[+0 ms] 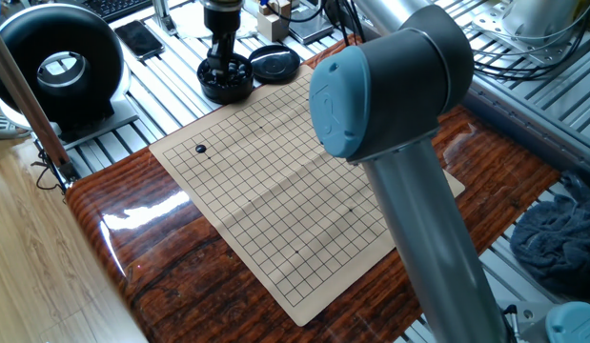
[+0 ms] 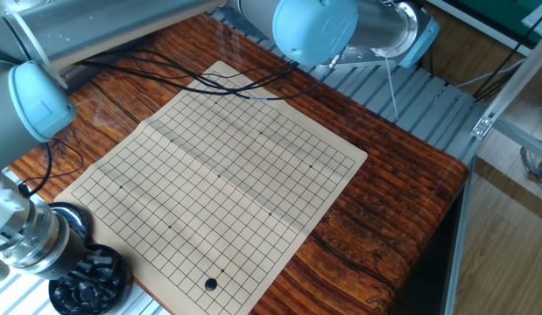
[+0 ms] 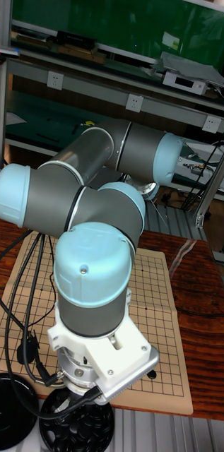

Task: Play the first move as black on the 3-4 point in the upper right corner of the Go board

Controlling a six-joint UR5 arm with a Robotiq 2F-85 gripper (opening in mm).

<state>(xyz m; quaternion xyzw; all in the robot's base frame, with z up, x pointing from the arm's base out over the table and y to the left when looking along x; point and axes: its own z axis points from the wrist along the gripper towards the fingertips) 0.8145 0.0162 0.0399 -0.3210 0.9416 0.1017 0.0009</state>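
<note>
**Stone on board; jaws at the bowl, state not visible**

You have one black stone lying on the Go board, on an intersection a few lines in from a corner. Whether that is exactly the 3-4 point I cannot tell.

Your gripper hangs tool-down into the bowl of black stones, which stands on the slatted worktop just off the board's edge. The other fixed view confirms it: stone near the corner, bowl beside it.

The jaws are hidden inside the bowl; whether they are apart, together or clamped on a stone cannot be determined.

From the jaws, the placed stone lies across the board edge, near the same corner.
</note>
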